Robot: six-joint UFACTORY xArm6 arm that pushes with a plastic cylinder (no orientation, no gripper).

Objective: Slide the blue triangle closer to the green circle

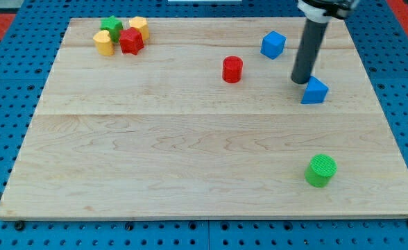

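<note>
1. Because the blue triangle (315, 91) has to travel toward the view's bottom, my tip (302, 80) stands on its upper-left side, touching it or just beside it; contact cannot be confirmed from this angle; that placement puts the rod behind the block relative to the goal.
2. No pincer exists on this arm, so nothing is open, closed or gripping; the rod can only shove sideways along the wooden surface (155, 153).
3. The green circle (320, 170) sits well apart from the triangle, almost straight below it near the view's lower right; I judge the task barely begun, since the stretch of board between them holds nothing.
4. A push aimed downward and very slightly rightward looks suitable; the triangle's angled faces may let it pivot off the tip, so a centred contact matters.
5. The blue cube (273, 44) and red cylinder (232, 69) lie above and left, out of the path; the cluster of yellow blocks (104, 43), a red block (131, 41) and a green block (111, 26) stays far at the upper left.
</note>
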